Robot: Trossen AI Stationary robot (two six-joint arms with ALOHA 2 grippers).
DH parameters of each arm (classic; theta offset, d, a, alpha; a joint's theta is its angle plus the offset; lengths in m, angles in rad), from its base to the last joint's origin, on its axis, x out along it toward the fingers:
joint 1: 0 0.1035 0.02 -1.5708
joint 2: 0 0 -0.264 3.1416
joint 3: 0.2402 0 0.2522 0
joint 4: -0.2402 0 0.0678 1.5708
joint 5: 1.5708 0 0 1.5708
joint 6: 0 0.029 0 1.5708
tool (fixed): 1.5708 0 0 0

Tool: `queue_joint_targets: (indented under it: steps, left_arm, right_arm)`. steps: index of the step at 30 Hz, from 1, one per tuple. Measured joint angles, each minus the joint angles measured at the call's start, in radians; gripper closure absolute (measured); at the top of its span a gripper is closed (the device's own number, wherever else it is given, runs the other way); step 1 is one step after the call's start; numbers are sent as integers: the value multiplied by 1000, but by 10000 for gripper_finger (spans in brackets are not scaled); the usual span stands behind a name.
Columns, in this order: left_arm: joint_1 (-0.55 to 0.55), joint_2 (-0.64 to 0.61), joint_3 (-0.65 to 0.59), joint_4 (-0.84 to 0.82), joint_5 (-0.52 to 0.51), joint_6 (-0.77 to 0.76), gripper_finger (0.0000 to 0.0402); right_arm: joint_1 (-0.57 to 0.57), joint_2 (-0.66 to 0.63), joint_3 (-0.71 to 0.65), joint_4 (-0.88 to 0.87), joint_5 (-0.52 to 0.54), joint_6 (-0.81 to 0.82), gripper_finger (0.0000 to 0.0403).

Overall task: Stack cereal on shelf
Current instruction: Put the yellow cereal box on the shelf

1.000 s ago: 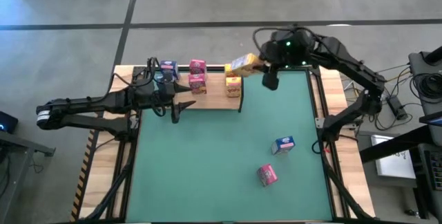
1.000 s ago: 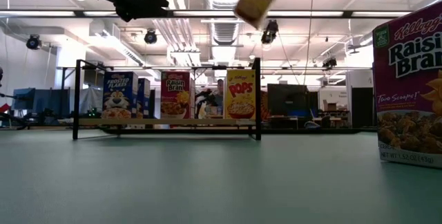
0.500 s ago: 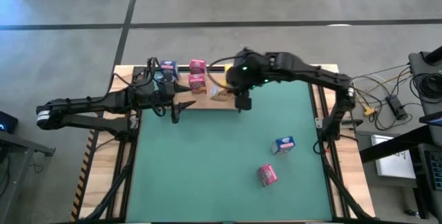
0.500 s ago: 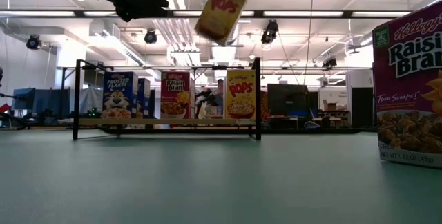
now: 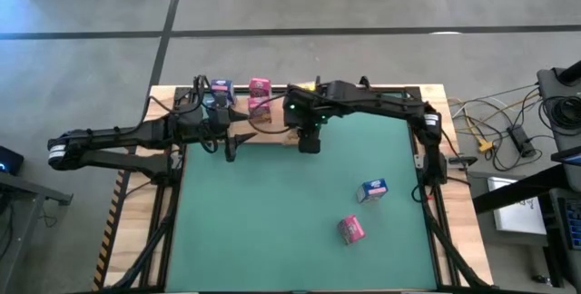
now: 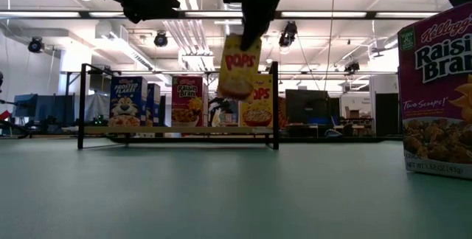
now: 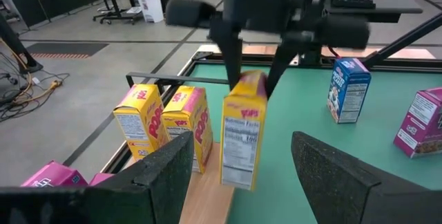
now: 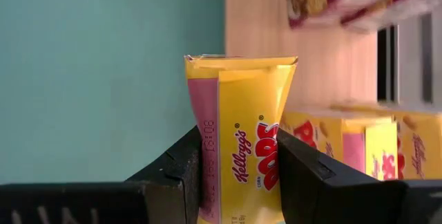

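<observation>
My right gripper [image 5: 309, 136] is shut on a yellow cereal box [image 6: 240, 66] above the right end of the light-wood shelf [image 5: 272, 132]. On the shelf stand two blue boxes [image 5: 221, 92], two pink boxes [image 5: 260, 86] and two yellow boxes [image 7: 141, 124]. A blue box [image 5: 372, 190] and a pink box [image 5: 351, 230] lie loose on the green mat. My left gripper [image 5: 229, 149] hangs open and empty at the shelf's near left side. My right gripper pinches the yellow box's upper end [image 7: 250, 84] between its two fingers, one on each broad face [image 8: 266, 156]. The fingers come from above, pointing down. The box hangs below them, nearly upright with a slight tilt, clear of the shelf panel.
The shelf has thin black frame posts [image 6: 274, 106] at its ends and a top rail [image 6: 177, 68]. The pink loose box shows large at the right of the low view [image 6: 439, 91]. Open green mat [image 5: 272, 212] lies between the shelf and the loose boxes.
My right gripper has carried the yellow box toward the left and down, to just above the shelf's right end. The box has turned from strongly tilted to nearly upright.
</observation>
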Motion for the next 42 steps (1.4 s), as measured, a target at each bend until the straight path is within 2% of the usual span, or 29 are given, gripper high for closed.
queue_joint_targets:
  steps: [5, 13, 21, 33, 42]
  left_arm:
    - [0, 0, 0, -5, 1, 0, 174]
    - [0, 0, 0, -6, 1, 0, 174]
    - [0, 0, 0, -6, 1, 0, 174]
    - [0, 0, 0, -6, 1, 0, 174]
    - [0, 0, 0, -6, 1, 0, 174]
  right_arm:
    - [-11, 46, 0, -25, 77, -6, 273]
    - [-36, 107, -1, -41, 111, -16, 273]
    - [-47, 111, -1, -43, 112, -27, 271]
    - [-47, 106, -1, -53, 120, -27, 181]
    - [-47, 35, 1, -62, 121, -33, 152]
